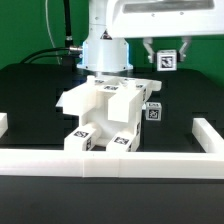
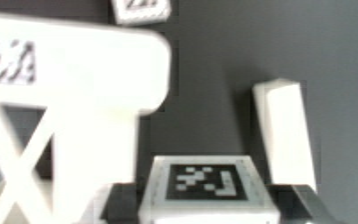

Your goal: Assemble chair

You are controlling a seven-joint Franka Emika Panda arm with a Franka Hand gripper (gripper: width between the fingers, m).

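Fingers [image 2: 123,205] stand clamped on a tagged white part [image 2: 202,182] just beside the X-braced seat [image 2: 51,150], carrying it through the air well above the table.

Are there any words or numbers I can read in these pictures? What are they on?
No words, letters or numbers can be read anywhere.
Chair parts: only black-and-white square tags, which are patterns, not writing.
Small block held in the gripper: one more tag, blurred, no text.
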